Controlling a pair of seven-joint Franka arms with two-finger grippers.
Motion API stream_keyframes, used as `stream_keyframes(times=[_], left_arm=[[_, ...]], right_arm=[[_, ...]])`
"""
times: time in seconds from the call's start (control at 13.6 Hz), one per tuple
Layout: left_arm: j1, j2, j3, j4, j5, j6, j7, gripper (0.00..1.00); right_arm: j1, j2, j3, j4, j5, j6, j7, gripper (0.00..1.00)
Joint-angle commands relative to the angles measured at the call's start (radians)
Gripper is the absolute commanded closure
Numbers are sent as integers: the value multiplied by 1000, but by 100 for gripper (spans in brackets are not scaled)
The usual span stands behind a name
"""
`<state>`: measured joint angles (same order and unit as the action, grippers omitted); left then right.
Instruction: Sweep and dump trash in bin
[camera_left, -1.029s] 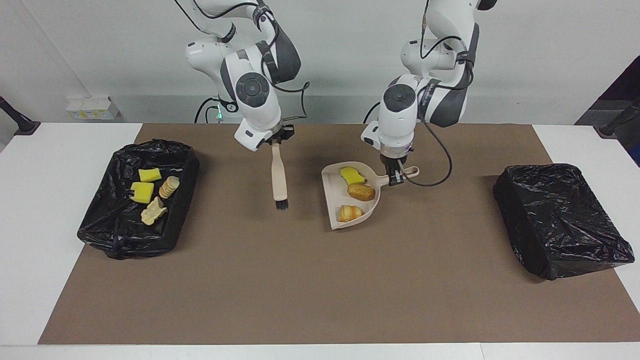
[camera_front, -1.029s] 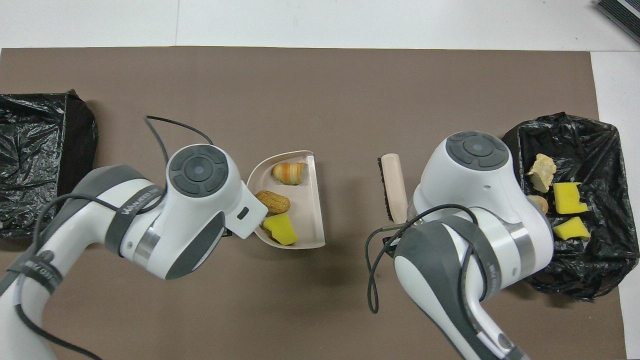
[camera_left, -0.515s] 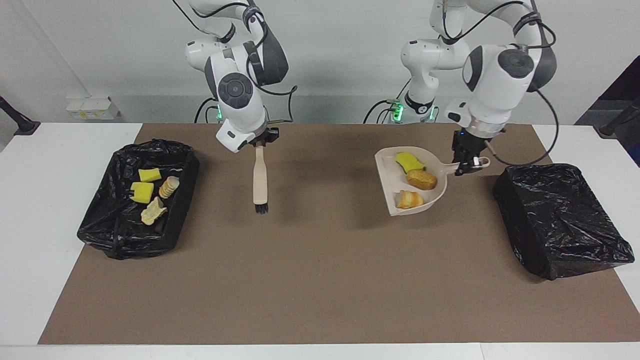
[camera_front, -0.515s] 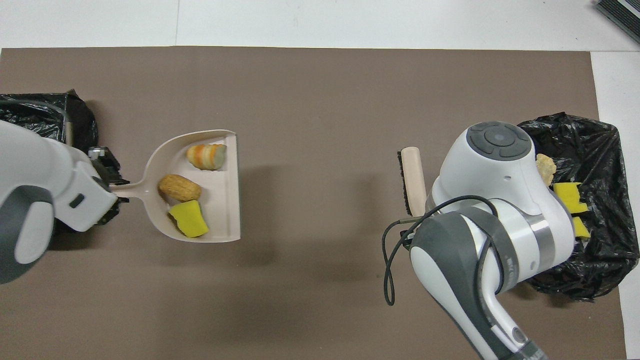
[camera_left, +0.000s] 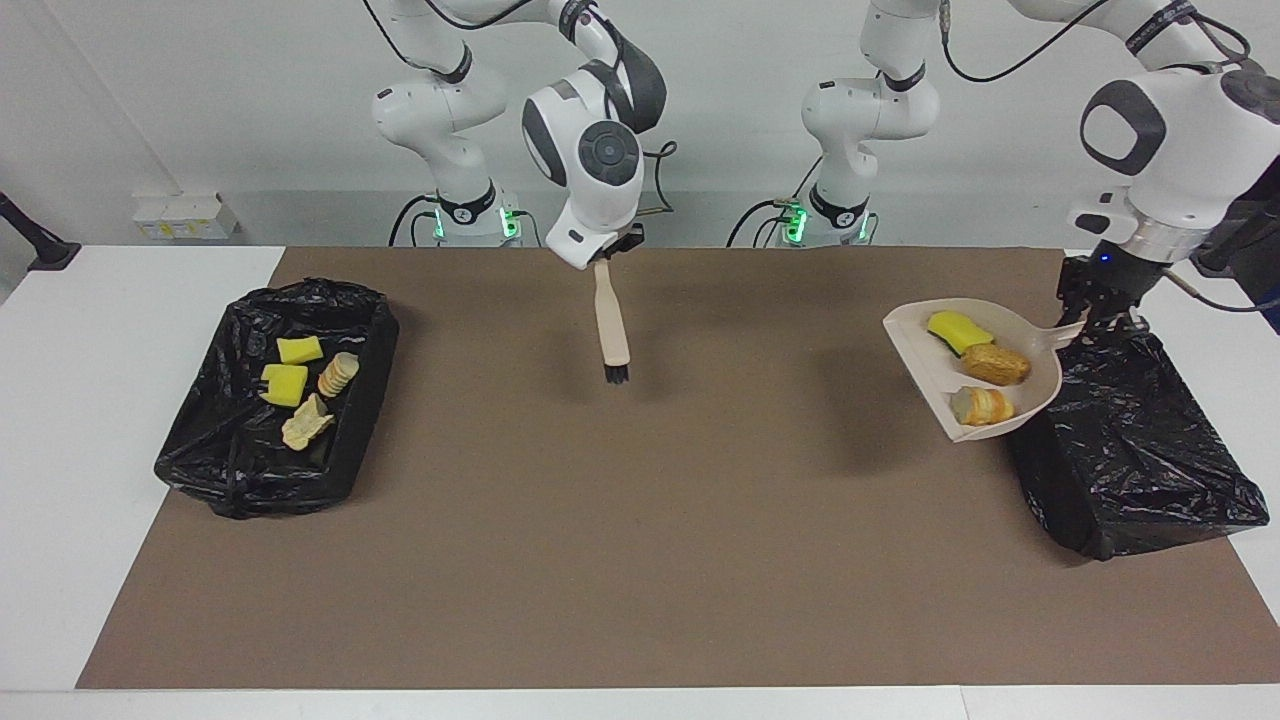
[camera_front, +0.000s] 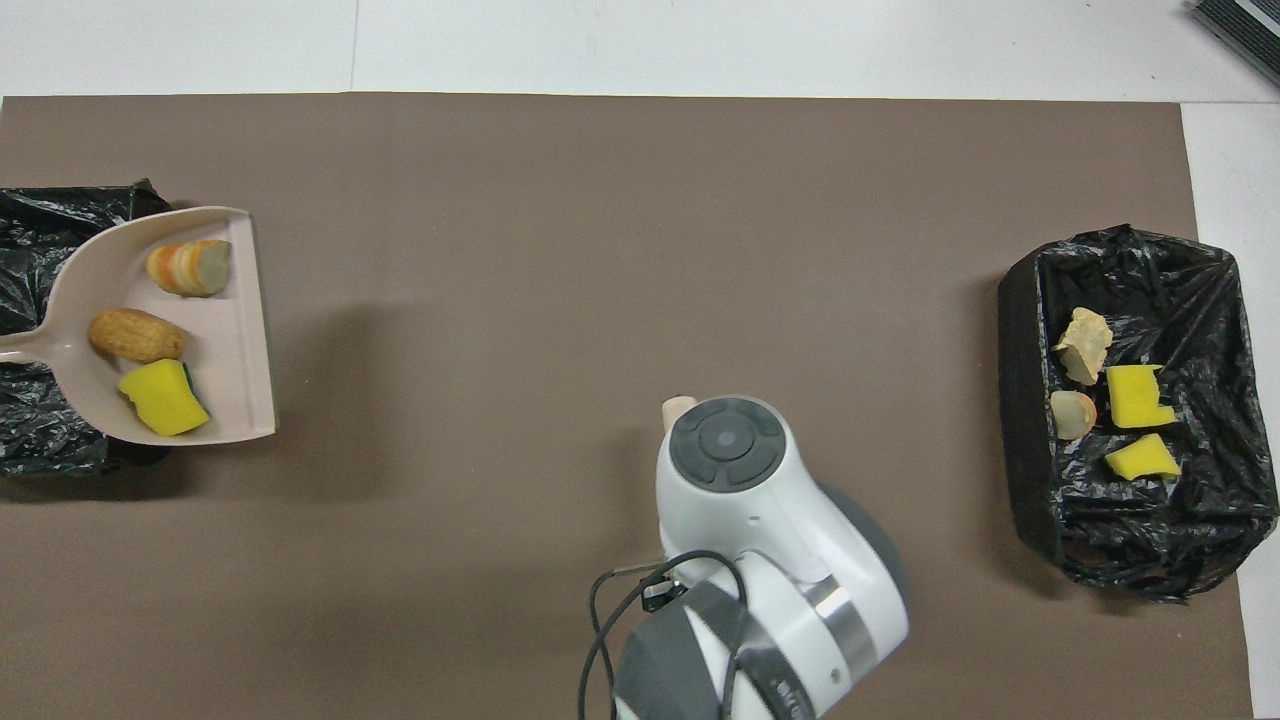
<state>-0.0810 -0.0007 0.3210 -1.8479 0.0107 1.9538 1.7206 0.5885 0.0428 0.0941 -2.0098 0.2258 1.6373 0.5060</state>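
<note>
My left gripper (camera_left: 1098, 318) is shut on the handle of the beige dustpan (camera_left: 925, 358) and holds it in the air at the edge of the black-bagged bin (camera_left: 1130, 450) at the left arm's end. The pan (camera_front: 238, 340) carries three pieces of trash: a yellow sponge chunk (camera_left: 958, 331), a brown bread roll (camera_left: 996, 364) and a striped pastry bit (camera_left: 982, 405). My right gripper (camera_left: 603, 258) is shut on the beige brush (camera_left: 611, 325) and holds it bristles down over the middle of the mat. In the overhead view the left gripper is out of view.
A second black-bagged bin (camera_left: 230, 470) at the right arm's end holds several pieces, yellow sponge chunks (camera_front: 1135, 395) and bread bits (camera_front: 1082, 345). The brown mat (camera_left: 640, 520) covers most of the white table.
My left arm has carried the loaded dustpan from the middle of the mat to the bin at its end. My right arm has swung the brush away from its bin, back over the middle.
</note>
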Motion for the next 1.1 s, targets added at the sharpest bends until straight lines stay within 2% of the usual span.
stream_keyframes(times=[0.0, 0.22, 0.37, 0.59, 0.81, 0.88, 0.96, 1.03], left_arm=[[30, 114, 68, 186, -52, -30, 53, 100], [122, 180, 78, 286, -61, -32, 63, 100], [165, 232, 82, 369, -32, -29, 132, 100], [165, 254, 87, 383, 101, 40, 157, 100], [153, 265, 89, 363, 236, 83, 142, 100], [136, 266, 89, 355, 305, 83, 140, 100], [109, 268, 89, 349, 375, 85, 119, 100], [101, 269, 87, 334, 435, 86, 85, 100]], right_arm=[[72, -20, 1, -90, 55, 70, 60, 100], [178, -12, 1, -168, 125, 214, 155, 100], [223, -5, -1, -179, 167, 258, 163, 100], [263, 41, -1, -182, 216, 343, 180, 100], [266, 45, 0, -179, 217, 345, 180, 100], [267, 45, -1, -164, 211, 307, 181, 60], [267, 54, -1, -126, 198, 242, 181, 1], [252, 63, -4, -86, 198, 190, 183, 0]])
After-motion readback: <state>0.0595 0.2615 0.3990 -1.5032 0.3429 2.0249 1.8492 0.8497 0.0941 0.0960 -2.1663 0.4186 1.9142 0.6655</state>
